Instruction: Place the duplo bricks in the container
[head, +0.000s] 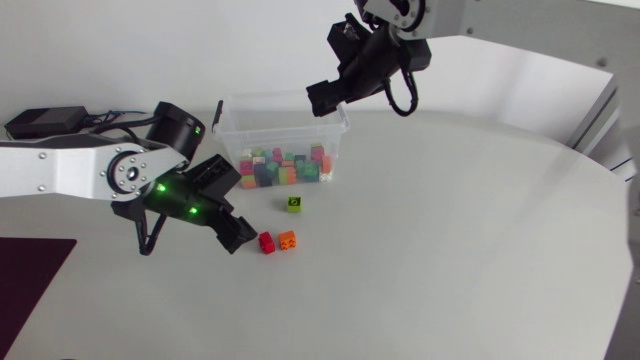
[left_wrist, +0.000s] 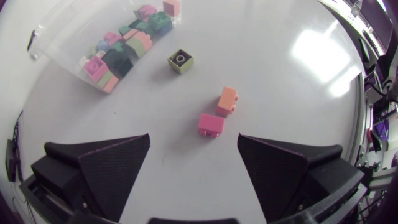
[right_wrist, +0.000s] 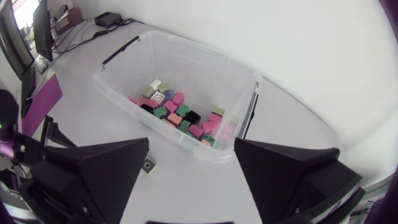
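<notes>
Container wall (head: 235, 135) stands apart from red brick (head: 267, 242) and orange brick (head: 287, 240).

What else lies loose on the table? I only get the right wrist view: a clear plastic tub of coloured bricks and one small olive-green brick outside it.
Observer: Two more, a small red duplo brick and a small orange duplo brick. They lie close together, farther from the clear plastic container than your olive-green brick.
Visitor: Is anything near them?
Observer: The left gripper is open, with the red brick just ahead of it, untouched.
Visitor: Where is my camera's arm?
Observer: The right gripper hangs over the container's far right corner in the head view, away from those bricks.
</notes>
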